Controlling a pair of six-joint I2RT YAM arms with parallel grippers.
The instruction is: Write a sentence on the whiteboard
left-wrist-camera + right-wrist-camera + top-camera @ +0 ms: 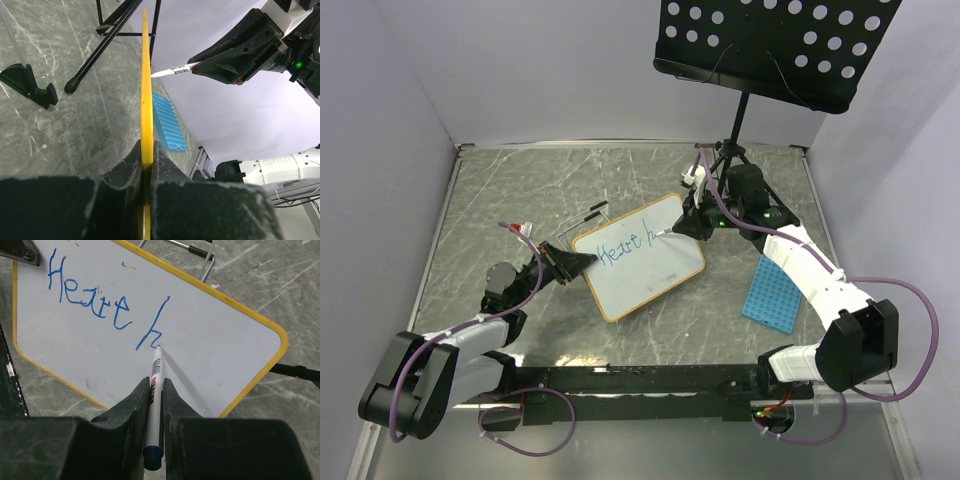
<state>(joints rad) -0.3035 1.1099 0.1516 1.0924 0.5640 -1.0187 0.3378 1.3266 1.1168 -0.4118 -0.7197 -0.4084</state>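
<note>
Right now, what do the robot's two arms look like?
Both the left arm and the right arm have smooth white shells between chunky black joints. A thin purple cable loops along each one. The jaws at the tips are matte black and wedge-shaped. A tiny green light glows near the right arm's wrist, and faint grey lettering marks one white shell.

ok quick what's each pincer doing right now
left pincer: closed on the whiteboard edge
right pincer: closed on the marker, its tip on the whiteboard
</note>
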